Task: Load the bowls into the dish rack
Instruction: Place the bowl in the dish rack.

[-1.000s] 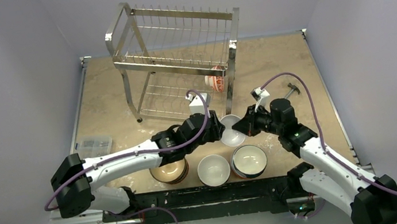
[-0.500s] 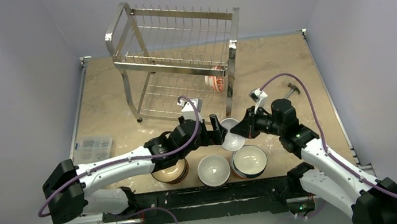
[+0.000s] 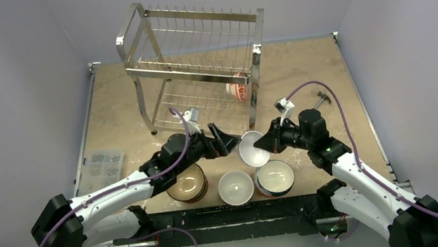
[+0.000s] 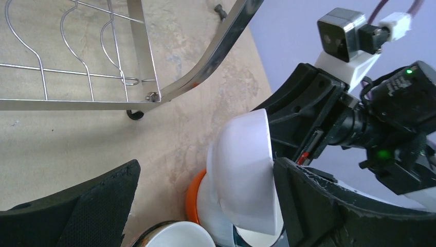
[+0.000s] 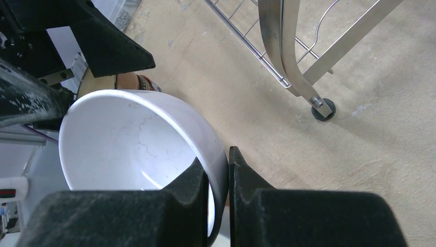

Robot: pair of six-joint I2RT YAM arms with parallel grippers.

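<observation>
The right hand (image 5: pixel 218 157) is pinching the thin rim of a white bowl (image 5: pixel 128 139), its black fingers (image 5: pixel 180 206) pressing one inside the wall and one outside. The bowl is smooth, glossy ceramic with faint grey marks in its hollow. It is hanging tilted on its side above the bench (image 3: pixel 299 74), in front of the rack (image 3: pixel 196 70), its hollow facing the right arm and its domed back facing the left hand (image 3: pixel 225 140). That hand is standing wide open, its two rough, matte black fingers (image 4: pixel 97 206) spreading to either side of the dome. I cannot tell whether the one nearer the right arm is touching the bowl.

In the left wrist view, the curved edge of an orange bowl (image 4: pixel 194 193) is showing just below the held one. Along the near edge of the bench three more are sitting upright in a row: a brown-and-tan stack (image 3: pixel 187 184), a plain bowl (image 3: pixel 235 186) with a white inside, and a blue-rimmed bowl (image 3: pixel 274 177).

The rack is standing toward the far side, a shiny chrome frame of bent tube with two tiers of thin wire. A red-patterned bowl (image 3: pixel 239 90) is standing on edge at the right end of its lower tier. The bench top is tan and mottled like stone. A clear plastic box (image 3: pixel 103 163) is lying near its left edge.
</observation>
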